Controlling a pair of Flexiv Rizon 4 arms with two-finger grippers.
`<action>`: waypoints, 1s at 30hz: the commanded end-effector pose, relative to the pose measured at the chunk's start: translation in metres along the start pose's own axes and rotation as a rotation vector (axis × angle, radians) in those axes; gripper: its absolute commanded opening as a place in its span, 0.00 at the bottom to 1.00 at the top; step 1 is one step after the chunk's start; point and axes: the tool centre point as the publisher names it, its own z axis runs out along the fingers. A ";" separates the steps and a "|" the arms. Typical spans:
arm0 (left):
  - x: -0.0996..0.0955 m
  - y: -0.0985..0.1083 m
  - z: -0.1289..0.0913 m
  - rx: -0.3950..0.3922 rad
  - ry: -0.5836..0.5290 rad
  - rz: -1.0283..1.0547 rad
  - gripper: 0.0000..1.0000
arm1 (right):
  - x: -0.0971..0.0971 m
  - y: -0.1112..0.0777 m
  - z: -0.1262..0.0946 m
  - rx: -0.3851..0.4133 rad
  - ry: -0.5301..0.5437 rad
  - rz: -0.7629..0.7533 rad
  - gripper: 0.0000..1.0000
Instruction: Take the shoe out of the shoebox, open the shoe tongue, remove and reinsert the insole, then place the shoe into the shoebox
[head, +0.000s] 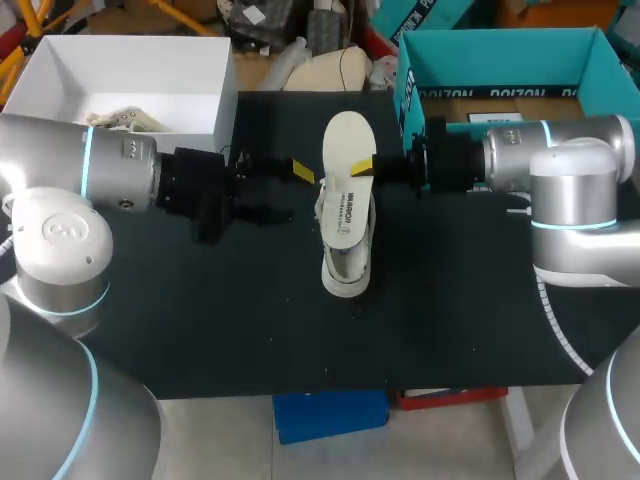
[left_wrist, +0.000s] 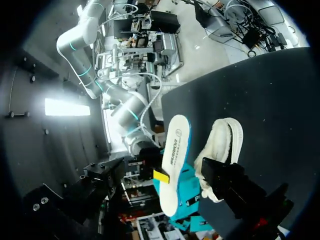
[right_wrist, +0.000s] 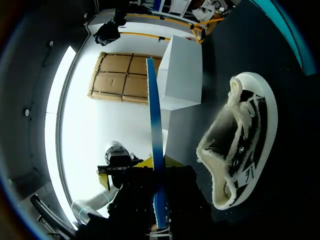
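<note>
Now, right fingers (head: 362, 165) pinching insole (head: 348, 140) above shoe (head: 345, 265) — left fingers (head: 303, 172) spread apart.

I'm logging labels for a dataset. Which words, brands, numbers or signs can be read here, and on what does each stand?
Nothing can be quoted with confidence.
insole: a line of dark print along it, too blurred to quote.
teal shoebox: light lettering on a dark band inside, small and partly hidden.
shoe: a small dark mark on its side, too small to read.
white box: no print visible.
</note>
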 end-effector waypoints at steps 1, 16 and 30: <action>0.020 0.001 0.011 -0.028 -0.131 -0.037 1.00 | 0.000 0.000 0.001 -0.002 -0.002 0.001 0.00; 0.033 0.041 0.047 -0.114 -0.179 -0.055 0.73 | 0.000 0.000 0.001 -0.002 -0.002 0.001 0.00; 0.025 0.045 0.080 -0.076 -0.200 -0.046 0.17 | 0.000 0.000 0.001 -0.002 -0.002 0.001 0.00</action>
